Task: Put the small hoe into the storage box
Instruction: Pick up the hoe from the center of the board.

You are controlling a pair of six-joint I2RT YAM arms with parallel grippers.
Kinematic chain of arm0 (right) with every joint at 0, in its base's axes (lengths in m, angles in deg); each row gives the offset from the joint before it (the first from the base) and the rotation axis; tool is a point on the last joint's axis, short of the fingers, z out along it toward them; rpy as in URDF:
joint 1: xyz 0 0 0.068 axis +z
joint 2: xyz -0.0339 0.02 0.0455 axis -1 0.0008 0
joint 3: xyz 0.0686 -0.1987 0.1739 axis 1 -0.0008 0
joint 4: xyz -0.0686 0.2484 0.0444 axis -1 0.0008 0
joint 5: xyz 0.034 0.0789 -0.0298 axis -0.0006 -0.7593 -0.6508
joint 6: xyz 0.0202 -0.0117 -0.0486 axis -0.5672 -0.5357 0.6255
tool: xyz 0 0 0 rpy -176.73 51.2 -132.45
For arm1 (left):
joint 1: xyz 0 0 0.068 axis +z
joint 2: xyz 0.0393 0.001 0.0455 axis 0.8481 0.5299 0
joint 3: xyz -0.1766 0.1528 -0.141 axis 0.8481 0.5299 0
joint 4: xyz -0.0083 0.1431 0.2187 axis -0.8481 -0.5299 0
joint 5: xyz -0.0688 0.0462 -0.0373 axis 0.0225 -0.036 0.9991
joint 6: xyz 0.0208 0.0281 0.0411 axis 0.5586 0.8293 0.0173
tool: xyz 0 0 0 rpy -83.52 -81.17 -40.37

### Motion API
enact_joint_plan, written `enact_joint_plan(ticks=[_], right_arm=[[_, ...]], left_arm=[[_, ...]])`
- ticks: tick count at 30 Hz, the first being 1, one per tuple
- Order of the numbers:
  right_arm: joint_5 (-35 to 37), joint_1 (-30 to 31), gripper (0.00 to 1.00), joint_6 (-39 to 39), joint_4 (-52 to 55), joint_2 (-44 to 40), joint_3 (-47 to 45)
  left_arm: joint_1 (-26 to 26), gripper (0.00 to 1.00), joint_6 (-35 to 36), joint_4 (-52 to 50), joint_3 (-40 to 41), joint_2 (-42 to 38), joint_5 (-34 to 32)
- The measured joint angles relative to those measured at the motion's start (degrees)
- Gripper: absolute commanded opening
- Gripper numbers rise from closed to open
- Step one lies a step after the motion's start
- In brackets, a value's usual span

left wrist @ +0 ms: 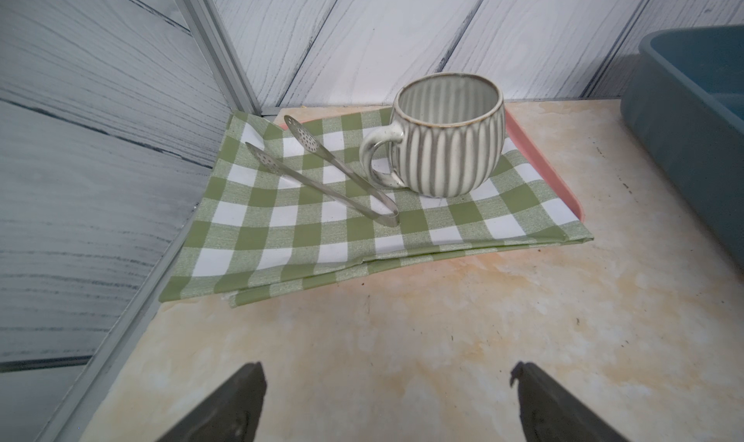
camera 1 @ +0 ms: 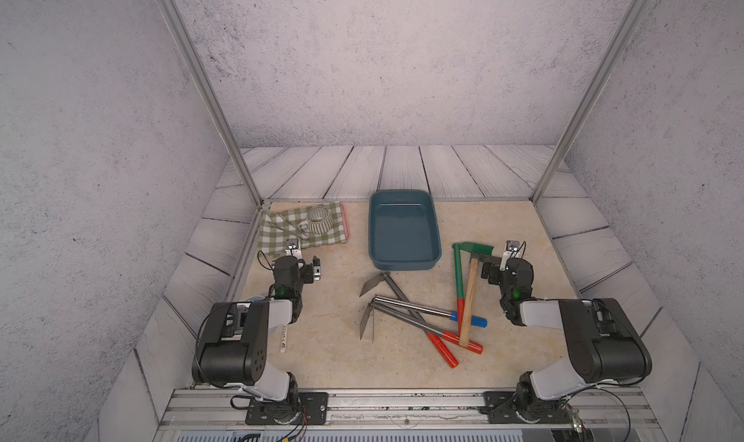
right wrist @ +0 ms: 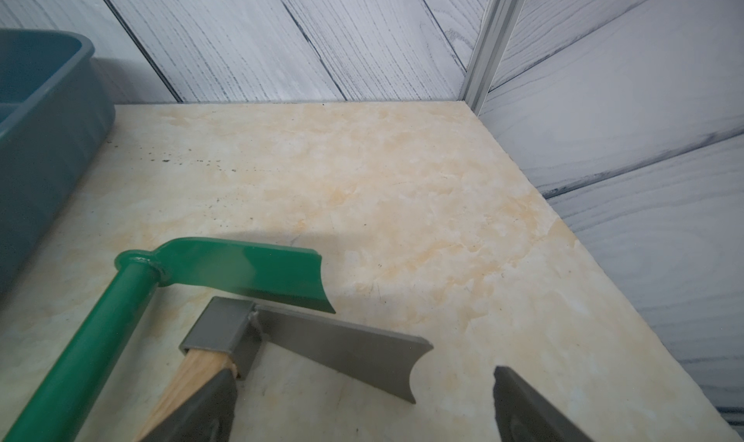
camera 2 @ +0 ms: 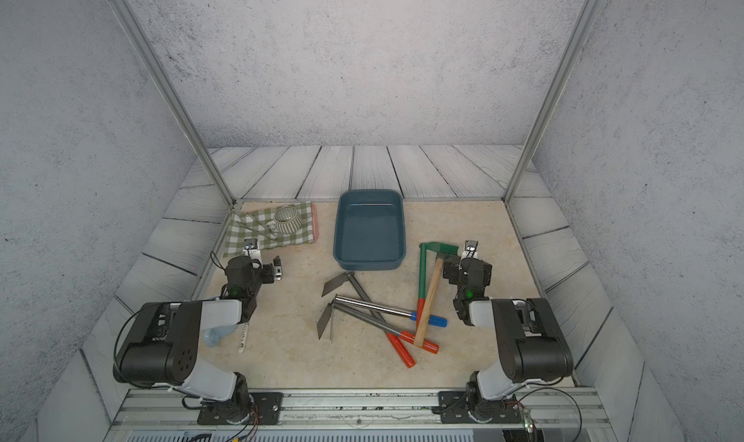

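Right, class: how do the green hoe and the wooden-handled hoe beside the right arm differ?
The green hoe is painted green, head and shaft, with a red grip; the wooden-handled hoe has a bare wood shaft and grey metal head. The wooden-handled hoe's shaft lies across the green hoe's red grip. Both lie on the table outside the storage box, blades pointing the same way.
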Motion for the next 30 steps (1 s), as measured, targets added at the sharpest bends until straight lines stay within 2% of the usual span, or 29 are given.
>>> enact_joint_plan(ticks=[6, 11, 21, 30], right_arm=[[0.1, -0.2, 0.99, 0.0, 0.2, 0.0, 0.0], [0.5, -0.3, 0.99, -0.2, 3.7, -0.2, 1.9], [3.2, 0.5, 0.99, -3.2, 23.1, -8.8, 13.2], [3.6, 2.3, 0.99, -11.8, 44.7, -10.1, 23.4]], left_arm=[[0.0, 1.0, 0.0, -0.1, 0.0, 0.0, 0.0], [0.0, 1.0, 0.0, -4.6, -2.0, -0.9, 0.1], [-1.9, 0.97, 0.3, -18.5, -10.5, -9.2, -2.6], [-2.6, 0.93, -7.2, -36.5, -21.4, -15.2, -3.3]])
